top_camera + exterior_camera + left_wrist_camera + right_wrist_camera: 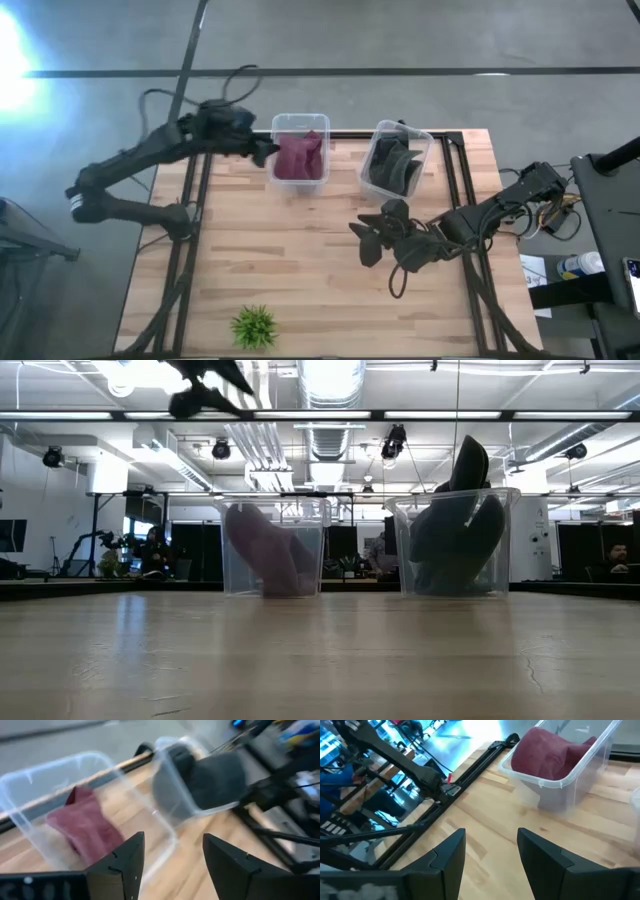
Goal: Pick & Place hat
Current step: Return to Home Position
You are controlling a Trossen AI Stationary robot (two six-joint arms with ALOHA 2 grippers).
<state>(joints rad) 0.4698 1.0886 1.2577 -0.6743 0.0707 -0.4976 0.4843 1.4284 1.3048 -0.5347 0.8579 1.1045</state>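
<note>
A maroon hat (pixel 300 155) lies inside a clear plastic bin (pixel 277 165) at the table's far middle; it also shows in the left wrist view (pixel 87 827) and the right wrist view (pixel 545 752). A dark grey hat (pixel 392 165) sits in a second clear bin (pixel 425 140) to the right, sticking up above the rim (pixel 455 520). My left gripper (pixel 268 150) is open and empty, just left of the maroon hat's bin. My right gripper (pixel 368 240) is open and empty above the table's middle right, near side of the grey hat's bin.
A small green plant (pixel 254 326) stands near the table's near edge. Black frame rails (pixel 195 200) run along the table's left and right sides. Bare wood lies between the bins and the plant.
</note>
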